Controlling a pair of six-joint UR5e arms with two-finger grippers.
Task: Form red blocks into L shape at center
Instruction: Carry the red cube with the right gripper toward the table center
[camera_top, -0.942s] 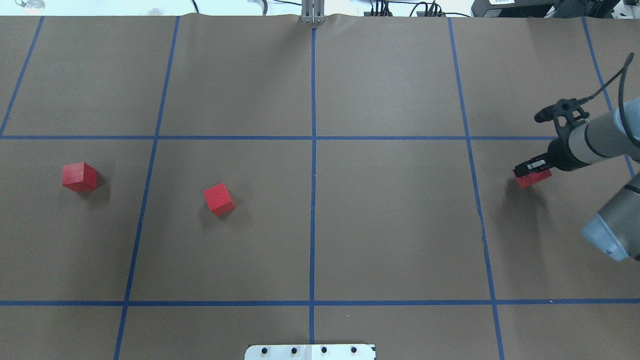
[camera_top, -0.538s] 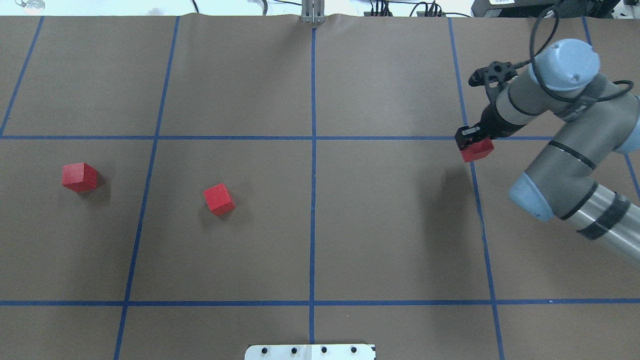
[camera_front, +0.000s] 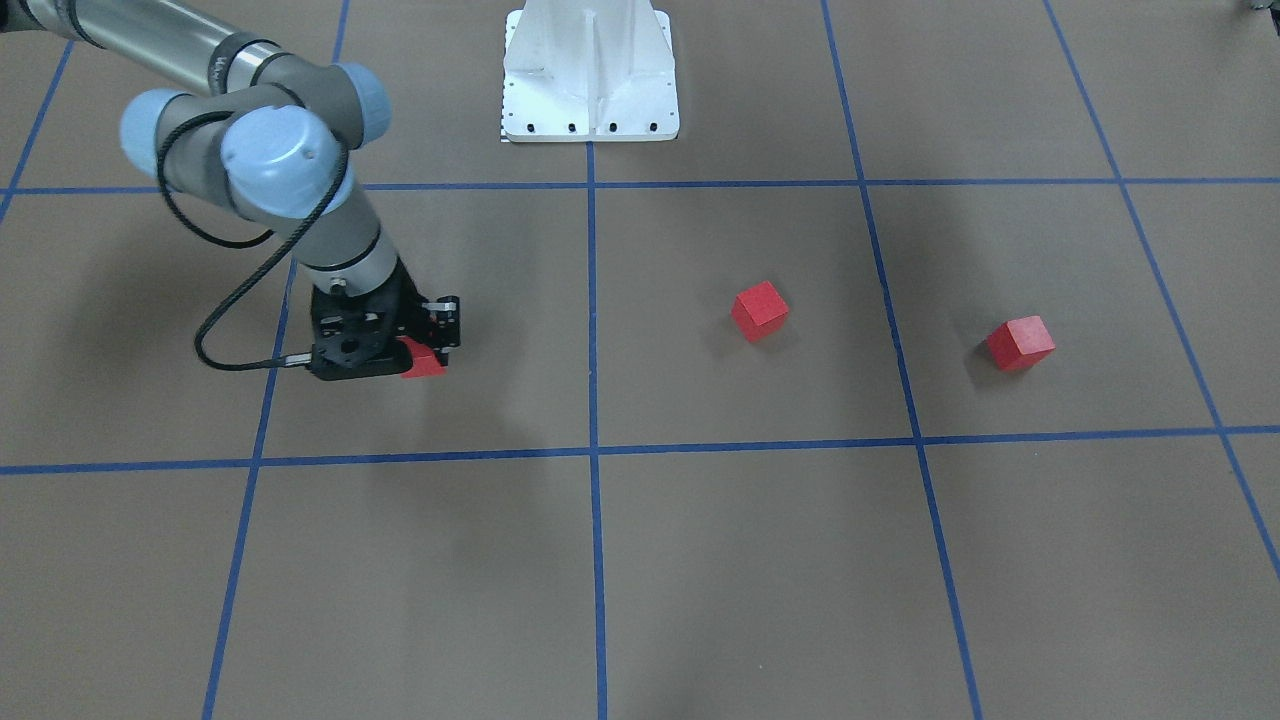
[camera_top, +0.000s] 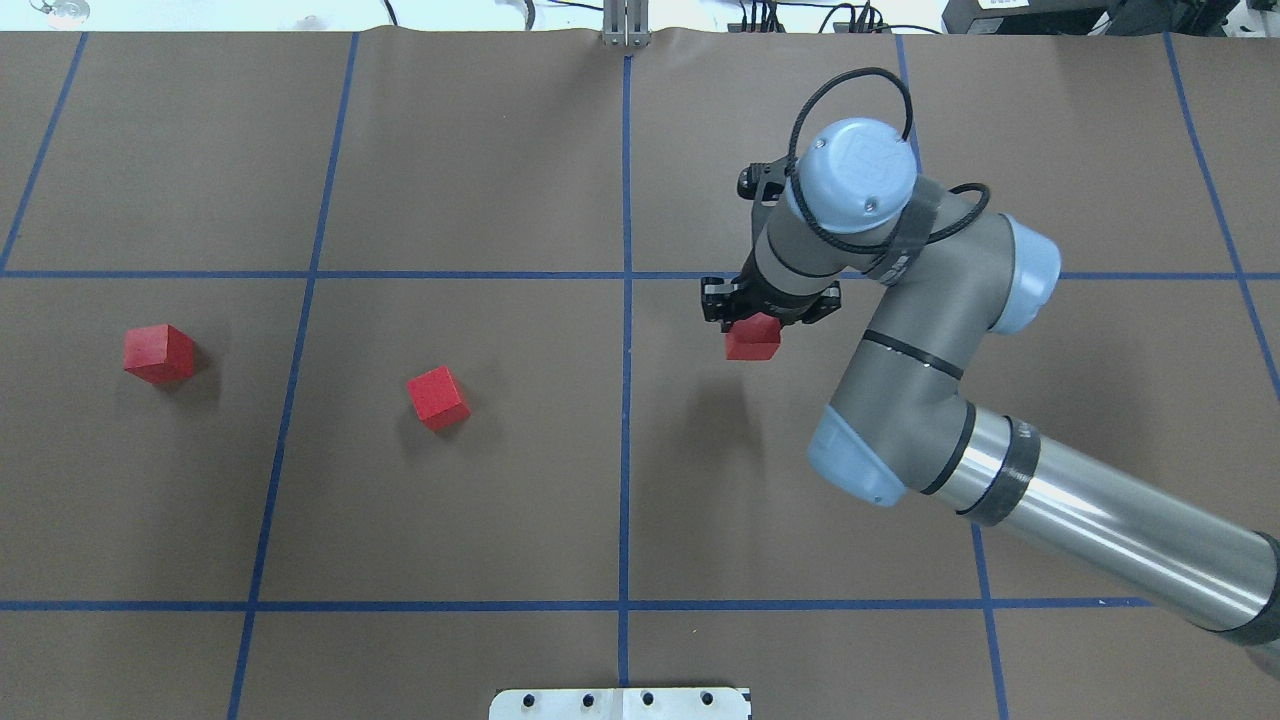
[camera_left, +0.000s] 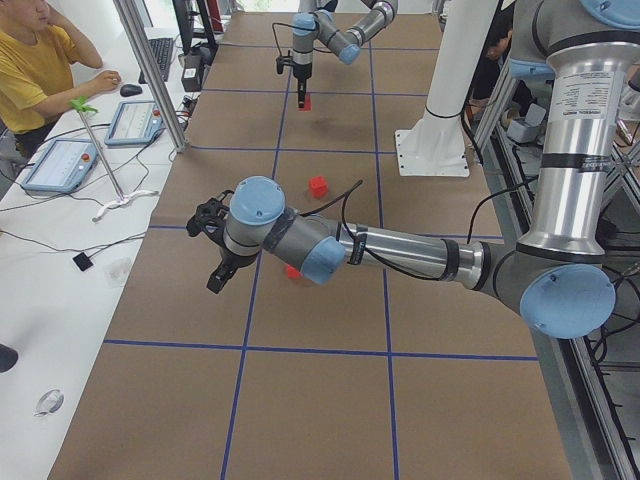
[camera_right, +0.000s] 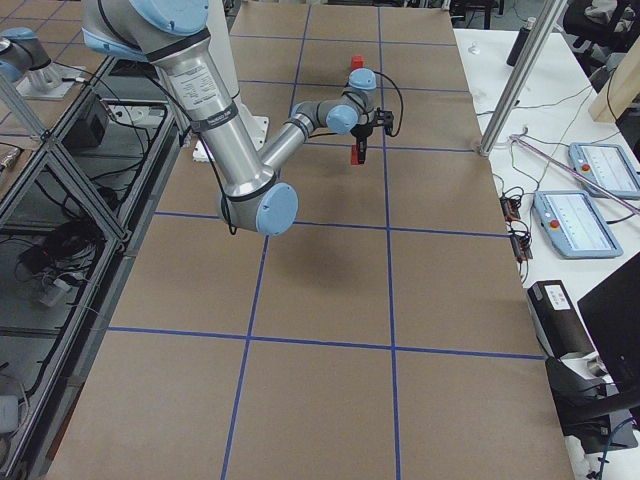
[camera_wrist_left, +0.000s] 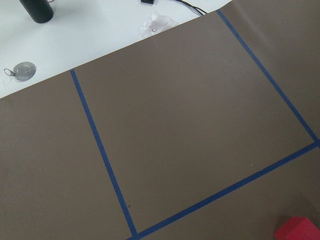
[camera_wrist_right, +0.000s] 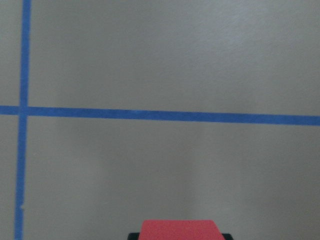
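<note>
My right gripper (camera_top: 753, 325) is shut on one red block (camera_top: 752, 341) and holds it above the table, a little to the right of the center (camera_top: 625, 400) tape line. The same held block (camera_front: 423, 363) shows in the front view and at the bottom of the right wrist view (camera_wrist_right: 180, 230). Two other red blocks rest on the left half: one (camera_top: 438, 398) nearer the middle, one (camera_top: 158, 353) farther left. My left gripper (camera_left: 216, 277) appears only in the left side view, hanging over the table's left end; it is empty, but I cannot tell whether it is open or shut.
The white robot base plate (camera_front: 590, 75) stands at the table's near edge. Blue tape lines (camera_top: 300, 275) divide the brown surface into squares. A person (camera_left: 35, 60) sits at a side table with tablets. Cables and a metal post (camera_top: 626, 25) line the far edge.
My right arm has swung left with the red block, from the table's right end past the right grid line to just right of the centre line. The other two blocks have not moved.
</note>
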